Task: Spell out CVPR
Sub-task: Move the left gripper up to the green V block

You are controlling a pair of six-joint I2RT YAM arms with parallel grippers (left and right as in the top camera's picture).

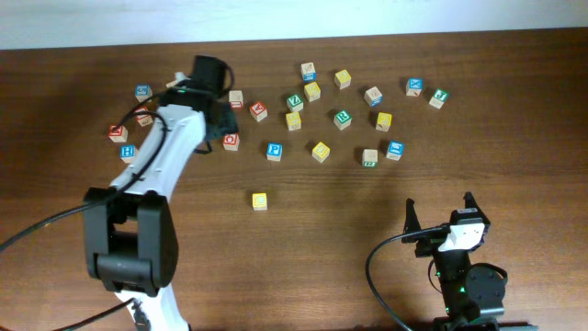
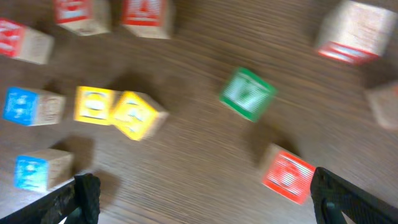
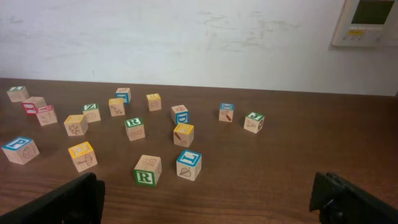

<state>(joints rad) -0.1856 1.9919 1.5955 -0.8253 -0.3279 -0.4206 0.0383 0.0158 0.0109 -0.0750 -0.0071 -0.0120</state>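
Note:
Lettered wooden blocks lie scattered across the far half of the brown table (image 1: 331,230). A green V block (image 1: 294,102) shows blurred in the left wrist view (image 2: 247,93). A blue P block (image 1: 274,151) (image 3: 18,149) and a green R block (image 1: 369,157) (image 3: 144,177) lie nearer the middle. A yellow block (image 1: 260,200) sits alone, closer to the front; its letter is unreadable. My left gripper (image 1: 220,124) (image 2: 211,205) is open and empty, low among the left blocks, with a red block (image 2: 287,174) by its right finger. My right gripper (image 1: 439,210) (image 3: 211,208) is open and empty at front right.
Red and blue blocks (image 1: 129,138) cluster at far left beside the left arm. Two yellow blocks (image 2: 118,111) touch each other ahead of the left gripper. A blue L block (image 3: 188,163) stands beside the R. A white wall (image 3: 186,37) runs behind the table.

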